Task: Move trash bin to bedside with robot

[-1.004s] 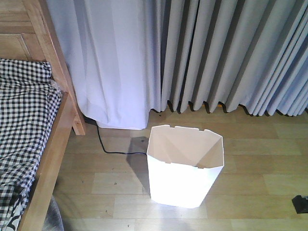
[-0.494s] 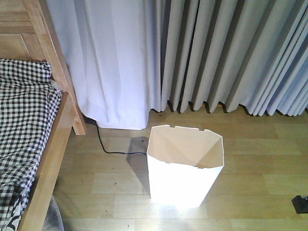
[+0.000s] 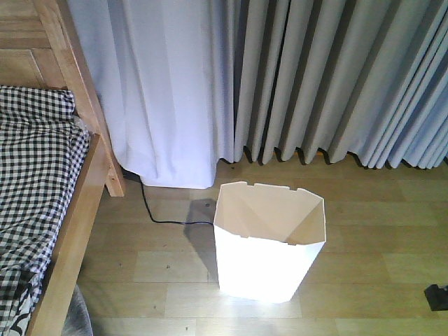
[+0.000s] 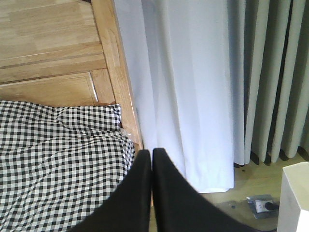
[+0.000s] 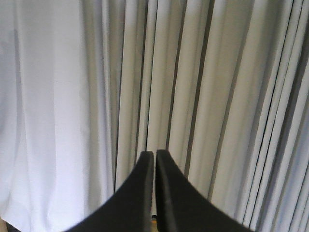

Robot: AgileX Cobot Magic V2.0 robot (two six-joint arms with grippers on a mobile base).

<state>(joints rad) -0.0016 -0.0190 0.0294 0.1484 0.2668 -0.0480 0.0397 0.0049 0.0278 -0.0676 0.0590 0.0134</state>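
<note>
The white trash bin [image 3: 269,241] stands upright on the wooden floor, right of the bed, its faceted rim open and the inside empty; its corner shows in the left wrist view [image 4: 294,198]. The bed [image 3: 66,231] with light wooden frame and gingham bedding [image 3: 31,175] fills the left edge; it also shows in the left wrist view [image 4: 58,154]. My left gripper [image 4: 152,153] is shut and empty, held in the air in front of the bed's corner. My right gripper [image 5: 155,154] is shut and empty, facing the curtain. Neither touches the bin.
Grey-white curtains [image 3: 280,77] hang along the back wall. A black cable [image 3: 157,213] runs over the floor between bed and bin. A floor socket [image 4: 260,205] sits near the bin. A dark object [image 3: 437,296] lies at the right edge.
</note>
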